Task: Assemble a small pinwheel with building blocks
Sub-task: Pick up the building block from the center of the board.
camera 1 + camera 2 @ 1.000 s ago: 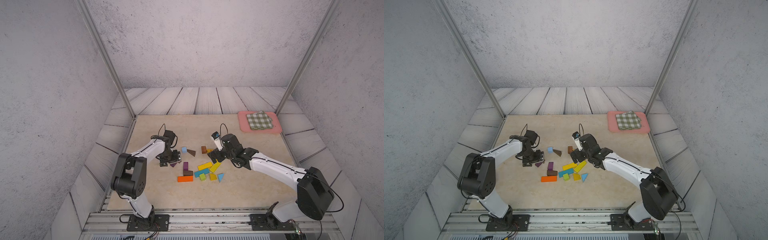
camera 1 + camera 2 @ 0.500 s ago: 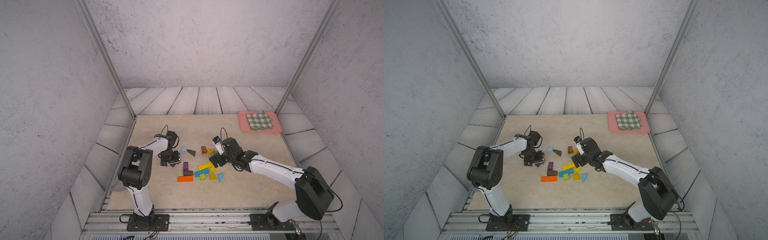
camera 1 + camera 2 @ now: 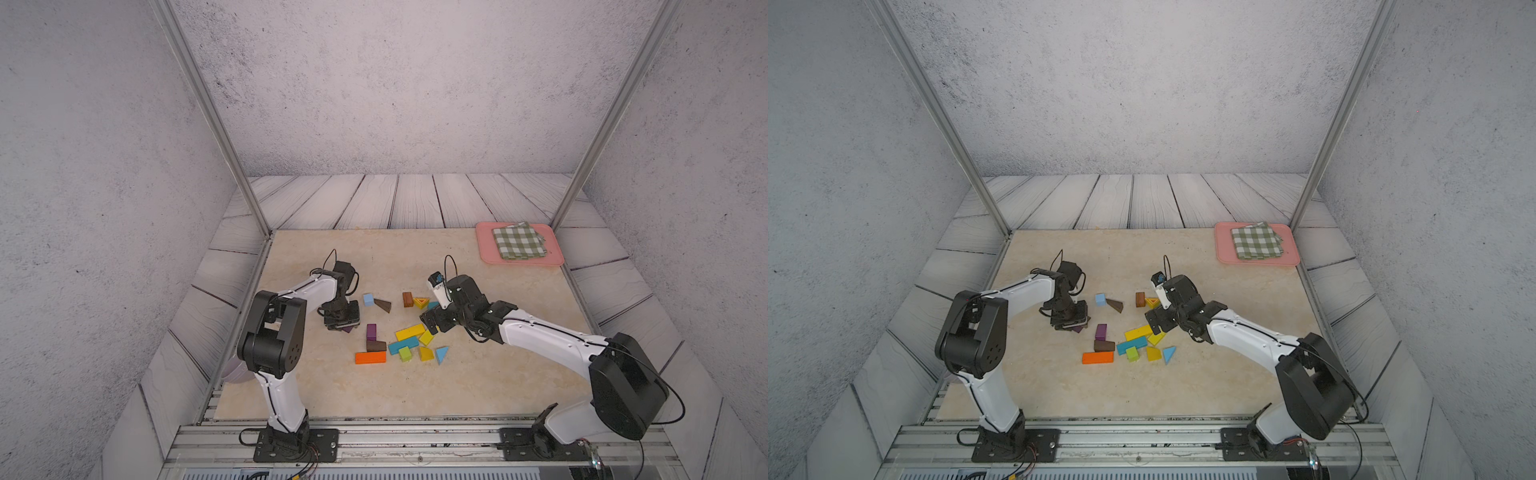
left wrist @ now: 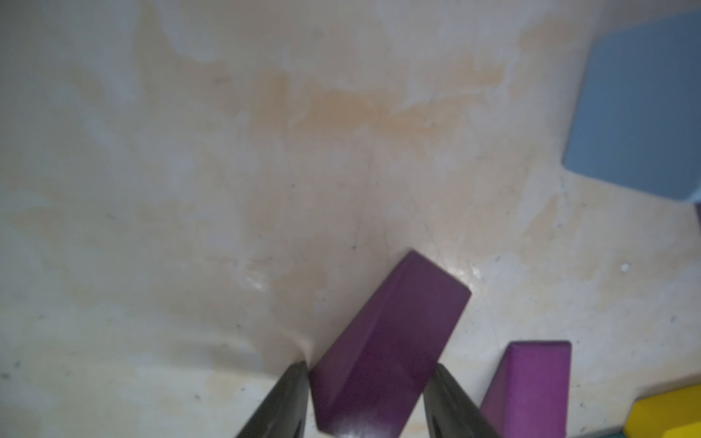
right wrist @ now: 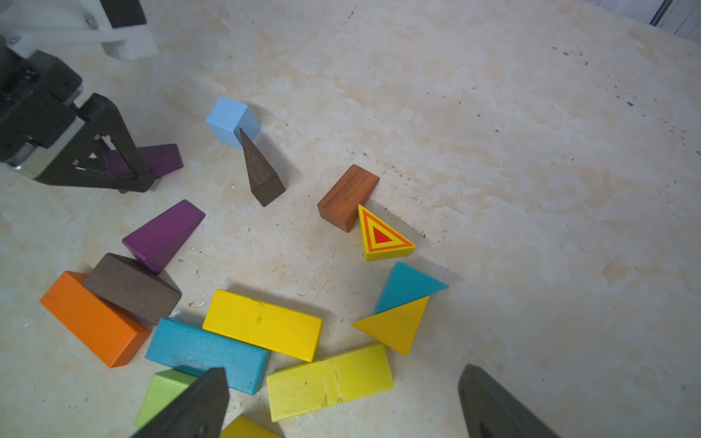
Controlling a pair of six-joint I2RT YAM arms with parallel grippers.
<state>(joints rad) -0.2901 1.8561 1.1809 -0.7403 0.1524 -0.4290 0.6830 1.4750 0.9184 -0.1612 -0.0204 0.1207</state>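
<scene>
The beige marbled surface (image 3: 374, 395) carries a loose cluster near its middle: an orange bar (image 3: 370, 357), a teal bar (image 3: 401, 345), a yellow bar (image 3: 409, 331), a green cube (image 3: 404, 353) and a blue triangle (image 3: 441, 354). Farther back, a light-blue cube (image 3: 368, 299) lies just beside a brown wedge (image 3: 383, 305). A purple wedge (image 4: 383, 341) lies left of the cluster. A pink tray (image 3: 484, 249) sits at the far right corner.

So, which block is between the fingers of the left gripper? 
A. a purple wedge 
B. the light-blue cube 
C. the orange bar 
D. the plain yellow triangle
A: in the left wrist view, the purple wedge lies on the table between the jaws of the left gripper, and both jaws appear to touch its sides.
</scene>
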